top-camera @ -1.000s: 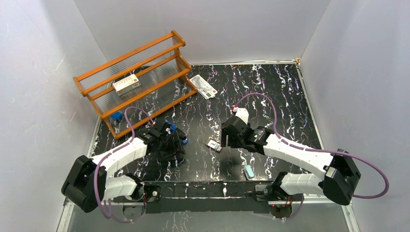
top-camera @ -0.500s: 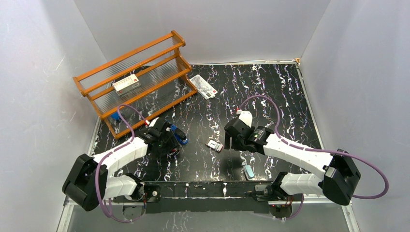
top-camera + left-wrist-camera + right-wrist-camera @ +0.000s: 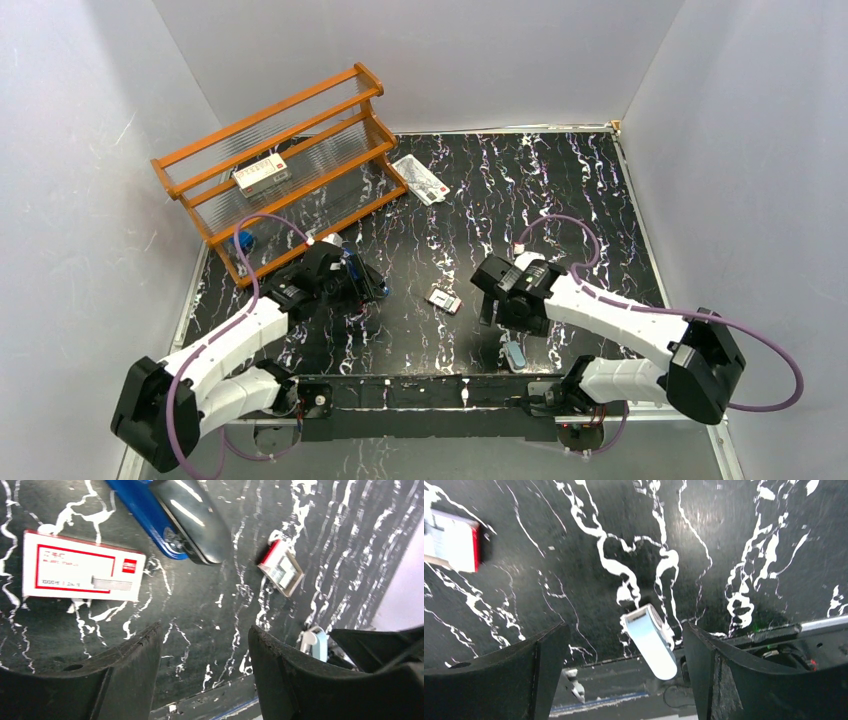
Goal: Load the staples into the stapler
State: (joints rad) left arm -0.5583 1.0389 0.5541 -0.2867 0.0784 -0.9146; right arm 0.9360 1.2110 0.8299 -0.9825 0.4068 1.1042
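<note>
The blue stapler (image 3: pixel 368 282) lies left of centre. In the left wrist view its blue body (image 3: pixel 145 515) and a dark glossy part sit at the top edge. The small staple tray (image 3: pixel 446 299) with a red end lies mid-table, silvery strips showing in it (image 3: pixel 283 568); it also shows in the right wrist view (image 3: pixel 451 540). A flat red-and-white cardboard box (image 3: pixel 82 567) lies beside the stapler. My left gripper (image 3: pixel 343 278) (image 3: pixel 204 632) is open and empty, raised beside the stapler. My right gripper (image 3: pixel 500 308) (image 3: pixel 625 630) is open and empty, right of the tray.
A small pale-blue-and-white capsule-shaped object (image 3: pixel 514 354) (image 3: pixel 651 642) lies near the front edge, below my right gripper. An orange wooden shelf (image 3: pixel 300 110) at back left carries a larger red-and-white box (image 3: pixel 262 173). A white printed packet (image 3: pixel 420 178) lies beside it.
My left gripper has risen off the stapler. My right gripper has moved away from the staple tray, right and toward the front edge, over the pale-blue object.
</note>
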